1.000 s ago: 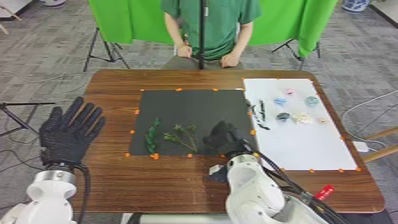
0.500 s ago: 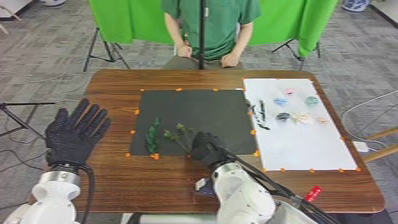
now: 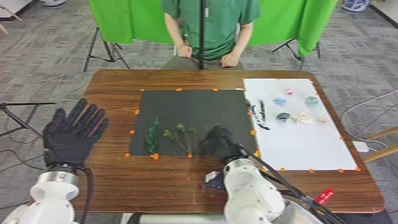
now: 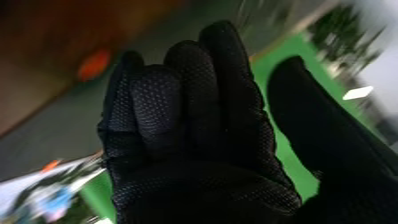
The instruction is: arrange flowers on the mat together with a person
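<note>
From where I'm standing, the black mat (image 3: 191,107) lies on the brown bench (image 3: 160,185), with bits of orange tape (image 3: 155,156) along its edges. Two green pieces are on it, side by side and apart, toward the robot's end: a dense leafy stem (image 3: 152,137) on the left, and a thinner branched sprig (image 3: 181,137) to its right. The robot's right hand (image 3: 219,142) is at the mat's near right part, just right of that sprig, fingertips pointing away from the robot. Seen from the right wrist, that hand (image 4: 191,135) is free of any stem, its fingers straight and close together and the thumb held well away from them. The left hand (image 3: 71,135) is at the bench's left edge, unclenched, fingers spread, nothing in its grasp. Just right of the mat there's a white sheet (image 3: 302,145), also taped. Thin dark sprigs (image 3: 258,114) lie along its left side, and beyond them sits a loose cluster of flower heads: a pink one (image 3: 290,92), a light blue one (image 3: 280,101), a teal one (image 3: 312,101), a dark one (image 3: 283,117), a cream one (image 3: 304,118) and a small pale pink one (image 3: 322,120).
</note>
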